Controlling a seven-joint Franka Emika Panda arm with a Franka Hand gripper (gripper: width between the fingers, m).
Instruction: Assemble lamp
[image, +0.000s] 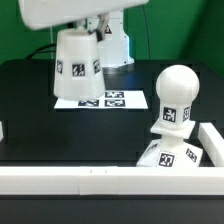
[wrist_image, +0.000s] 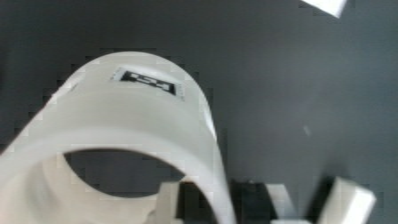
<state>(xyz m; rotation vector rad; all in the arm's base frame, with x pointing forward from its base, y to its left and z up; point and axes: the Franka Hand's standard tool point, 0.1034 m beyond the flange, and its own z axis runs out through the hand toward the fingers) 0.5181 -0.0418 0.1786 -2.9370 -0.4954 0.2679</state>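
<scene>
Evidently the end effector (wrist_image: 249, 195) grips the shade (image: 77, 66) by its rim, carrying it clear above the bare black table; the bulb post (image: 175, 100) already stands on its base (image: 170, 155), near the exterior view's right, awaiting it.

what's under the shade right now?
The white tapered plastic lamp shade hangs above the bare black table, in front of the flat white marker board, whose nearer tags show; the tags behind the shade are covered. The end effector grips the shade's rim.
</scene>
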